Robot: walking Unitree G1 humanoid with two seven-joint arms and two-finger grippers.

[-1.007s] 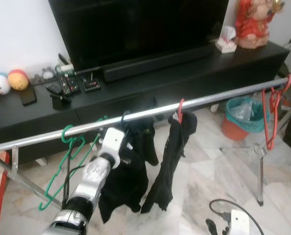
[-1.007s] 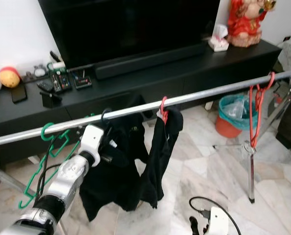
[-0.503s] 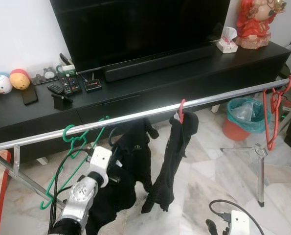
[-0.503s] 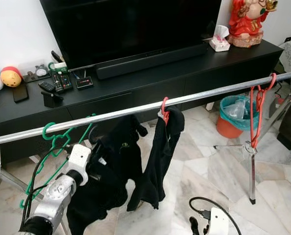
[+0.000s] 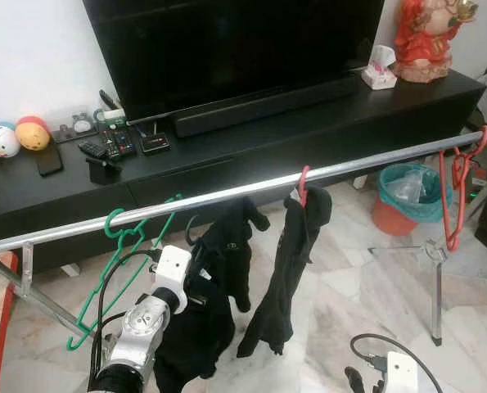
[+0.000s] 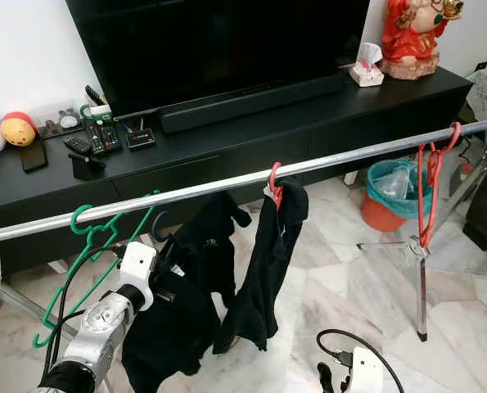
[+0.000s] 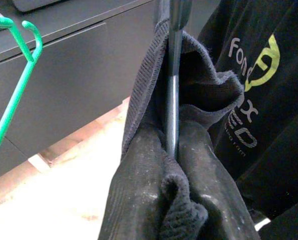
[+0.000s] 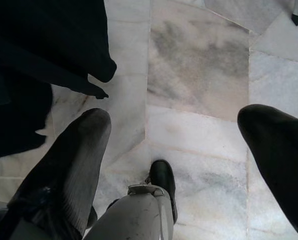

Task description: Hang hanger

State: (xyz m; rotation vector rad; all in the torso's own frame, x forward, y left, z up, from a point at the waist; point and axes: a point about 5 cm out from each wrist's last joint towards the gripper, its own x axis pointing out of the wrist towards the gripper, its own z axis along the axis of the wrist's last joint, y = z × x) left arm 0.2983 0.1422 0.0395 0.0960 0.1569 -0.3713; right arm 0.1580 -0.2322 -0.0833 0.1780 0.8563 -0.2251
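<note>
The left gripper [image 7: 171,165] has its fingers [image 7: 138,200] clenched on the dark hanger [image 7: 172,95] carrying a black shirt [image 5: 214,278], held just below the silver rail [image 5: 251,190], between a green hanger [image 5: 116,246] and a red one [image 5: 302,184]. The right gripper [image 8: 184,150] hangs idle over the marble floor [image 8: 199,75], fingers spread apart

Home living room: television [image 5: 227,45], black media console [image 5: 325,123], clothes rail [image 5: 251,190].

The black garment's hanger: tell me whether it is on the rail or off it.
Off. The black garment hangs below the rail, its hanger clamped in the left pincer; its hook is not seen over the rail.
</note>
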